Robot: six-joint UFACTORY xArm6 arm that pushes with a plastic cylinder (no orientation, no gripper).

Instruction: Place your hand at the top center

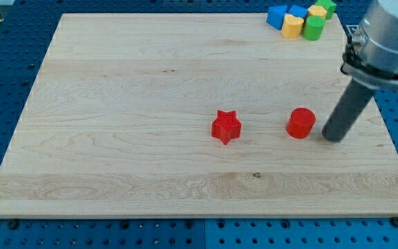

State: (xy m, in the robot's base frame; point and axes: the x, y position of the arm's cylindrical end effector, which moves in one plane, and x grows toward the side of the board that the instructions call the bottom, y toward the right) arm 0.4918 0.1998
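1. Resting on the worktop point(116, 104), my tip point(332, 136) stands just to the view's right of the red cylinder point(300, 123), near it but apart from it.
2. No pincer is fitted: the arm ends in a straight dark rod, so nothing is grasped or clenched.
3. The rod leans up and toward the view's right from my tip, joining a grey arm housing point(385, 41) above and to the right of the red cylinder.
4. The red star point(226, 127) lies to the view's left of the red cylinder, well apart from it and at about the same level.
5. A cluster of 5 blocks sits far above the red cylinder, at the worktop's top right corner.
6. The cluster holds a blue block point(276, 16), a second blue block point(297, 10), a yellow block point(293, 26), a second yellow block point(317, 10) and a green cylinder point(314, 28).
7. A green block point(328, 7) touches the cluster at its right end.
8. The top centre of the worktop lies up and to the view's left of the red cylinder, well apart from my tip.
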